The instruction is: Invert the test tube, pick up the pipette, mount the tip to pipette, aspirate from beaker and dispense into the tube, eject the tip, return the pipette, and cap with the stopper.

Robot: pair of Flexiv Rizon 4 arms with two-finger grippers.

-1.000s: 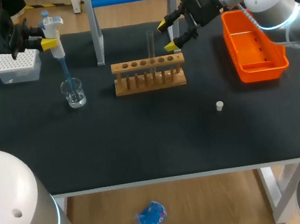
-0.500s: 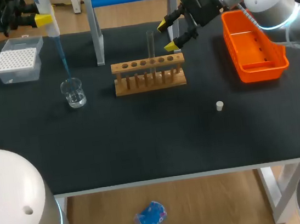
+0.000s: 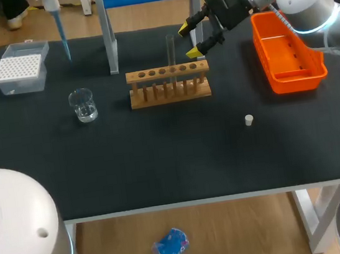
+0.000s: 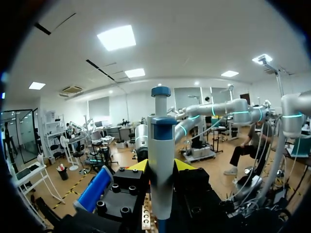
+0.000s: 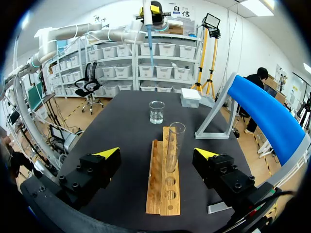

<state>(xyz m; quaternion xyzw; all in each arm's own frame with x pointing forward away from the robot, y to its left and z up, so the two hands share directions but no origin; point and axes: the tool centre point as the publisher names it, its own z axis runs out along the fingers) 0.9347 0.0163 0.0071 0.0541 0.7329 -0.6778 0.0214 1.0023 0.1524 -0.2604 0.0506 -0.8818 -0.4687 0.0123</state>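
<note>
Head view: my left pincer (image 4: pixel 161 167) pinches the pipette (image 3: pixel 53 14) high over the beaker (image 3: pixel 83 105), clear, I judge, for carrying across. My right pincer (image 3: pixel 188 40) stands spread near the upright test tube (image 3: pixel 171 51) in its rack (image 3: pixel 169 84), guarding the target. The stopper (image 3: pixel 249 119) waits apart on the bench (image 3: pixel 162 159).

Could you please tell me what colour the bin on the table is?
The bin is orange, seen best in the head view.
</note>
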